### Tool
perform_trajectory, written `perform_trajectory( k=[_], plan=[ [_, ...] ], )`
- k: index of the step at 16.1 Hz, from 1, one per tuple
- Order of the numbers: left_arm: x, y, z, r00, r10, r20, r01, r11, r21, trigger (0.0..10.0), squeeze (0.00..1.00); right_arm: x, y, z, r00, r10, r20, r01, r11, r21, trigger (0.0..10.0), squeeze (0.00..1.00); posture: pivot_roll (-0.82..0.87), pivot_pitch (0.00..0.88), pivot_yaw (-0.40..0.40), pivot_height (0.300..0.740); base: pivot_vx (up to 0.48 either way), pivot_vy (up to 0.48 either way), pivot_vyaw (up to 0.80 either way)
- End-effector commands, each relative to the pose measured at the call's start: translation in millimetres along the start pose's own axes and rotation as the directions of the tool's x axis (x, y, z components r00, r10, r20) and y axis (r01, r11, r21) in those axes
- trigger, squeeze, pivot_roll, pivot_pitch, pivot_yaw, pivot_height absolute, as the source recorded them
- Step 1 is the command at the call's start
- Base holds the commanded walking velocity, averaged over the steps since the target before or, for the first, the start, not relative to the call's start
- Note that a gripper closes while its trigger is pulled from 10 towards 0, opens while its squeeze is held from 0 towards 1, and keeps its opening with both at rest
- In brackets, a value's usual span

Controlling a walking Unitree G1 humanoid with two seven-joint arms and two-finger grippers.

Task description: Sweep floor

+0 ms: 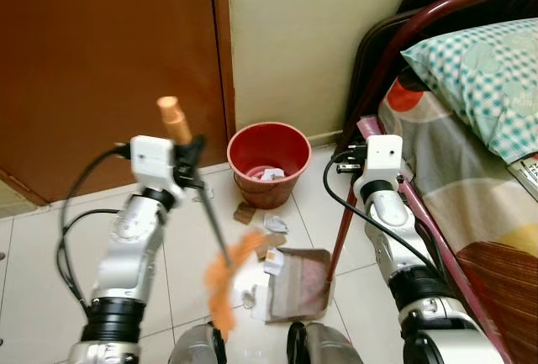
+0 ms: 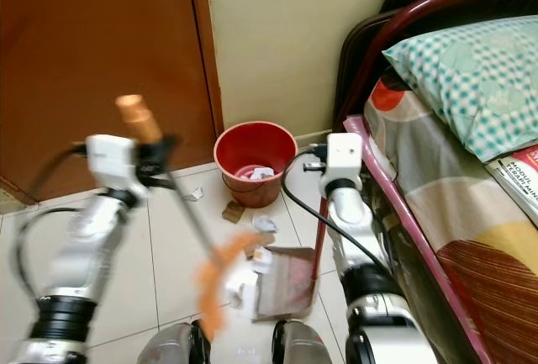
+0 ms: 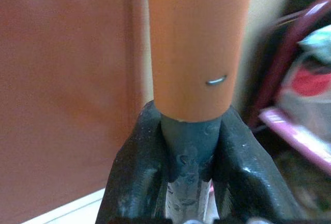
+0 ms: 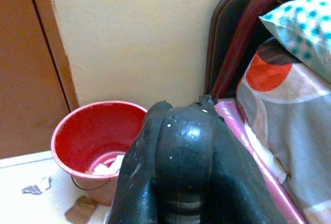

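left gripper [image 3: 189,146] clamping broom [image 1: 206,213]; right gripper [image 4: 186,146] closed

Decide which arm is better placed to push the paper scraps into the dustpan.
Left. The left gripper grips the orange-handled broom, whose bristles lie beside the brown dustpan. The right gripper steadies the dustpan's red handle.

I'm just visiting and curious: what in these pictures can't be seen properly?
- Orange broom head: motion-blurred in both eye views.
- Brown dustpan's front: out of sight in the right wrist view.
- Red plastic bucket's contents: too small to identify.
- Right pincer's grip: its own black fingers hide it in the right wrist view.
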State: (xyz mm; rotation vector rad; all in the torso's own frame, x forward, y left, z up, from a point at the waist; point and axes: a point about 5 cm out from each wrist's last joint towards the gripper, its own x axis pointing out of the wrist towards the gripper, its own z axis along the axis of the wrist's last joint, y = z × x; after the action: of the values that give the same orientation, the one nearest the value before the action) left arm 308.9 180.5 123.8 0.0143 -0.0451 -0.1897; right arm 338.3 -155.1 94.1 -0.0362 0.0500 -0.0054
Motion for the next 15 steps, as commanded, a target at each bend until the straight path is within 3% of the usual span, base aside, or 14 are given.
perform_trajectory(
  k=[1, 2, 5, 7, 10, 13, 15],
  plan=[
    [-2.3, 6.2, -1, 1.0, 0.025, -0.002, -0.025, 0.999, 0.032, 10.0, 0.0, -1.7, 3.7, 5, 0.999, 0.022, 0.026, -0.023, 0.999, 0.022, 10.0, 0.0, -0.01, 0.111, -0.053, 0.74, 0.0, 0.0, 0.0],
    [-4.3, 7.0, -4, 1.0, 0.029, -0.011, -0.029, 0.999, 0.033, 10.0, 0.0, -5.2, 3.2, 3, 0.999, 0.025, 0.024, -0.025, 0.999, 0.02, 10.0, 0.0, -0.01, 0.111, -0.052, 0.74, 0.0, 0.0, 0.0],
    [-3.8, -15.0, -8, 0.999, -0.044, -0.013, 0.044, 0.999, -0.015, 10.0, 0.0, -12.1, -1.8, -10, 1.0, 0.012, -0.022, -0.012, 1.0, -0.005, 10.0, 0.0, -0.02, 0.112, -0.053, 0.74, 0.0, 0.0, 0.0],
    [1.3, -51.5, 2, 0.976, -0.217, 0.024, 0.218, 0.971, -0.098, 10.0, 0.0, -12.1, -0.4, -11, 0.999, 0.009, -0.037, -0.01, 1.0, -0.027, 10.0, 0.0, -0.02, 0.115, -0.054, 0.74, 0.0, 0.0, 0.0],
    [0.1, -75.5, 19, 0.937, -0.342, 0.071, 0.349, 0.918, -0.187, 10.0, 0.0, -11.4, 0.5, -9, 0.999, 0.007, -0.035, -0.008, 0.999, -0.042, 10.0, 0.0, -0.02, 0.118, -0.051, 0.74, 0.0, 0.0, 0.0],
    [-0.4, -63.9, 24, 0.952, -0.299, 0.07, 0.307, 0.925, -0.225, 10.0, 0.0, -12.3, 0.3, -12, 0.999, 0.004, -0.043, -0.006, 0.999, -0.052, 10.0, 0.0, -0.01, 0.122, -0.049, 0.74, 0.0, 0.0, 0.0],
    [-3.1, -45.6, 25, 0.971, -0.231, 0.057, 0.237, 0.93, -0.281, 10.0, 0.0, -13.2, 1.8, -14, 0.999, 0.007, -0.05, -0.011, 0.998, -0.063, 10.0, 0.0, -0.01, 0.122, -0.049, 0.74, 0.0, 0.0, 0.0]
  ],
)
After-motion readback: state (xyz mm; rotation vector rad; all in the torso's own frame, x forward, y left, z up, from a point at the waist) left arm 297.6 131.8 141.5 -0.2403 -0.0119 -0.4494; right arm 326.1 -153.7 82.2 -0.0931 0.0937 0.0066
